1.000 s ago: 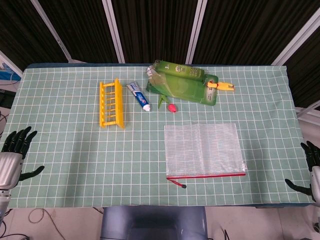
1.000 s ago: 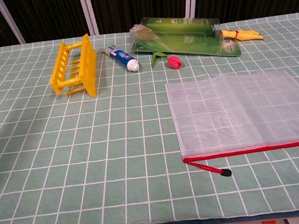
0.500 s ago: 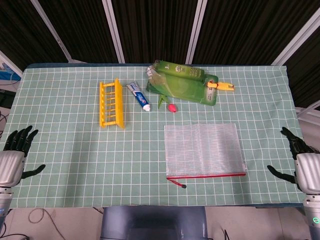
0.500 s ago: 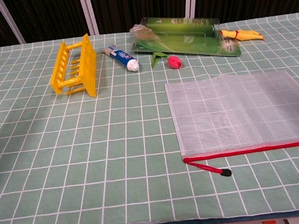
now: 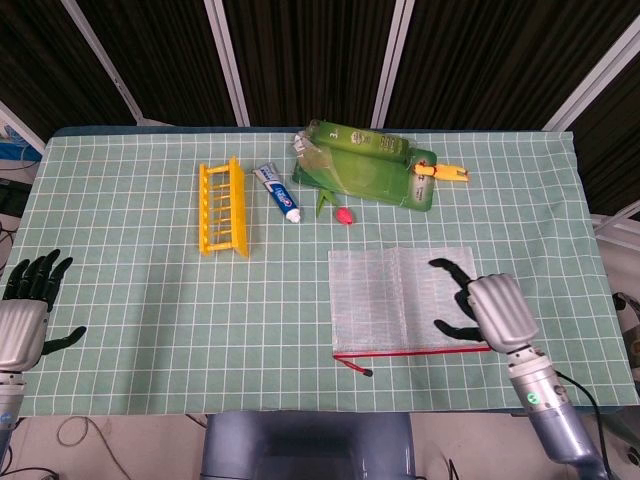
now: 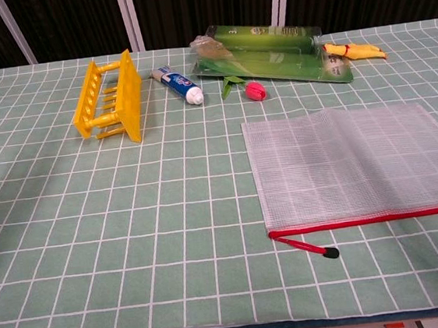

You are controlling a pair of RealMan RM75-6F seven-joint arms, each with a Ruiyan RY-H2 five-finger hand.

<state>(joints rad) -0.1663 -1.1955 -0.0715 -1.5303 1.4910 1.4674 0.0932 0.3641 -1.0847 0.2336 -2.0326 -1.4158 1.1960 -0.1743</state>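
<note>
The robot's right hand [image 5: 492,312] hovers with fingers half curled and nothing in them over the right end of a clear mesh zipper pouch [image 5: 395,297], which lies flat on the green checked tablecloth [image 5: 150,300] with its red zipper edge toward the robot. The left hand [image 5: 25,315] sits at the table's left edge, fingers apart and holding nothing. Further back lie a yellow rack [image 5: 223,208], a toothpaste tube [image 5: 279,192], a green packet [image 5: 365,172] and a small red object [image 5: 344,215].
</note>
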